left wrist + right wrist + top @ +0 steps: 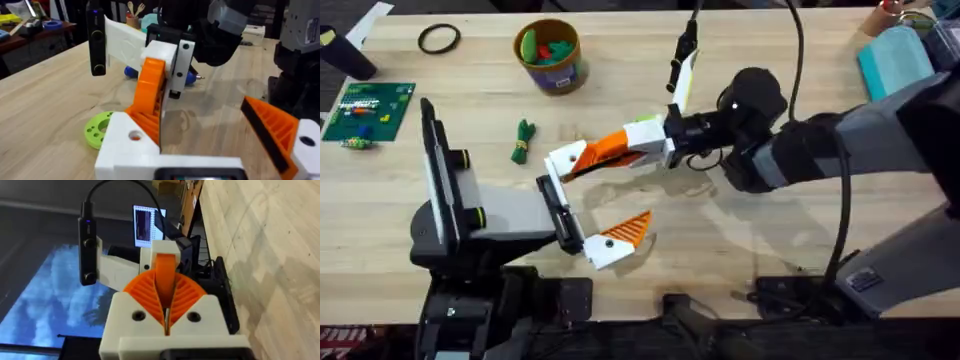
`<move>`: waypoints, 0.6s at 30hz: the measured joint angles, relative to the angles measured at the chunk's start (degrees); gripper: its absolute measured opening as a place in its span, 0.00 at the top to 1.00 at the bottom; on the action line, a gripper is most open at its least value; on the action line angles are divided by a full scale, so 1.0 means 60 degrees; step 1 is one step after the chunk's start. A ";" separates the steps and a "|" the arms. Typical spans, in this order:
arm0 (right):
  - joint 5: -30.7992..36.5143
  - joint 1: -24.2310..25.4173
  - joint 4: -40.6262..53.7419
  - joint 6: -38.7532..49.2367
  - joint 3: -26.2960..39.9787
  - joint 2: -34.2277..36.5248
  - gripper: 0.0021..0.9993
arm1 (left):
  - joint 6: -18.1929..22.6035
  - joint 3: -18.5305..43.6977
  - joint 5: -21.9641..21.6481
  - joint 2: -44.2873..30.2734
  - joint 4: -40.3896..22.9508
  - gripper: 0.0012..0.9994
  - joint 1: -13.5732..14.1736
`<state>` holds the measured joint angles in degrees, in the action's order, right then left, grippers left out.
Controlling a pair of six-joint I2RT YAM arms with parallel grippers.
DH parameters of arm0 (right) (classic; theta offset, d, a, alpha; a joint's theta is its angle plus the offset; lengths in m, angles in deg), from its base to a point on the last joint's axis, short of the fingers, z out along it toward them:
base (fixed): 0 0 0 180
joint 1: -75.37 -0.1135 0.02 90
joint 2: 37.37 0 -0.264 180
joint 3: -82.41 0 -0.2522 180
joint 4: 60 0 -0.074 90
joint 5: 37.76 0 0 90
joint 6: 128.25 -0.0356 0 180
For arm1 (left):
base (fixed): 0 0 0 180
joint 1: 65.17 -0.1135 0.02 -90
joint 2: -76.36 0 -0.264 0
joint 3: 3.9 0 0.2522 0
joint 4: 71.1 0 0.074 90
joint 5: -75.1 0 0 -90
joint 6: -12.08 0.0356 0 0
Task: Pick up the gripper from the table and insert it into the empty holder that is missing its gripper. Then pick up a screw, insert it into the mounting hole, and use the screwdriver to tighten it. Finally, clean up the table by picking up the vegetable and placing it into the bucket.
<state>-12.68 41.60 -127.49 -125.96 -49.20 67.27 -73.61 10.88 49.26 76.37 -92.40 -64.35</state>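
Note:
My right gripper (648,143) reaches in from the right and is shut on the orange wedge tip of the white gripper (582,157). The gripper's angular white base (131,147) sits at the far end of the black holder (558,212) on the left arm's front; I cannot tell if it is seated. The right gripper's pads (187,291) clamp the orange tip. The left arm's one mounted finger (617,240) stands at the holder's near end, wide apart from the held one. The blue screwdriver (131,73) lies behind the right gripper. The dark green vegetable (523,141) lies left of the holder. The bucket (552,58) stands at the back.
A lime-green disc with holes (96,130) lies on the table (750,230) beside the held gripper. A thin black ring (439,38) and a green board (367,109) sit at the back left. A black cable hangs at the back middle, and blue items stand at the back right.

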 joint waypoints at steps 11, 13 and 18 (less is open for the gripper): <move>0.0108 -0.0014 -0.0285 -0.0137 -0.0202 0.0000 0.99 | -0.0015 0.0000 0.0133 0.0000 -0.0025 0.01 0.0000; 0.0108 -0.0014 -0.0296 -0.0137 -0.0211 0.0000 0.99 | -0.0020 0.0000 0.0136 0.0000 -0.0025 0.01 0.0000; 0.0104 -0.0014 -0.0297 -0.0156 -0.0215 0.0000 0.97 | -0.0033 0.0000 0.0136 0.0000 -0.0025 0.01 0.0000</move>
<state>-12.06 41.52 -129.28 -126.90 -50.49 67.27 -73.81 10.88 50.07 76.37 -92.55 -64.35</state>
